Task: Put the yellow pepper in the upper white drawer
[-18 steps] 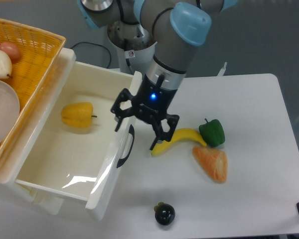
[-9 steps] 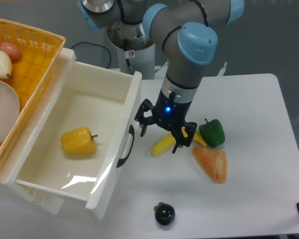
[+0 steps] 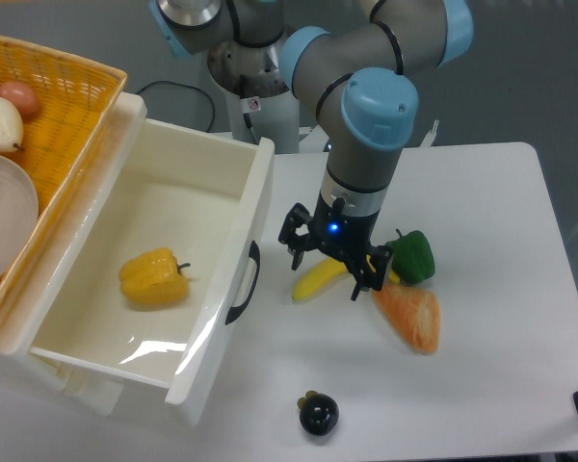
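Observation:
The yellow pepper lies on the floor of the upper white drawer, stem pointing right, nothing touching it. The drawer is pulled out, its black handle facing the table. My gripper hangs to the right of the drawer front, above the banana. Its fingers are spread and nothing is between them.
A green pepper and a piece of bread lie right of the gripper. A small dark fruit sits near the front edge. A woven basket with fruit stands at the upper left beside a clear bowl.
The gripper moved right, away from the drawer, and now hangs over the banana. The yellow pepper shifted along the drawer floor.

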`<control>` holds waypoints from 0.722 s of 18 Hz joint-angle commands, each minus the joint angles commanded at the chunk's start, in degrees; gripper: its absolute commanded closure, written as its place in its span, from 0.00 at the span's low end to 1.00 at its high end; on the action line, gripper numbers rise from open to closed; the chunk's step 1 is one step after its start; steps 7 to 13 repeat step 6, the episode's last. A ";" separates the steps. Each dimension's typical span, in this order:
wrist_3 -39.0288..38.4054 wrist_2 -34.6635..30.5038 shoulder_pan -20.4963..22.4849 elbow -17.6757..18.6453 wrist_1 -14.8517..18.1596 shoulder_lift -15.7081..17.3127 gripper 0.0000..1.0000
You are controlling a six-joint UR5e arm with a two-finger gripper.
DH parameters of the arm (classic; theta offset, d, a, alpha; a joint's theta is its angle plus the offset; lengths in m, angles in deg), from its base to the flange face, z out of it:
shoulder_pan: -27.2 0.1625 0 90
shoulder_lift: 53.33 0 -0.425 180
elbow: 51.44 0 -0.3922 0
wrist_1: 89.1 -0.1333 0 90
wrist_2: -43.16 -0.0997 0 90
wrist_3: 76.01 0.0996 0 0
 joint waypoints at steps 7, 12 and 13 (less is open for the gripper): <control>1.23 -2.21 -0.44 0.26 -0.09 0.09 0.00; 1.23 -2.21 -0.44 0.26 -0.09 0.09 0.00; 1.23 -2.21 -0.44 0.26 -0.09 0.09 0.00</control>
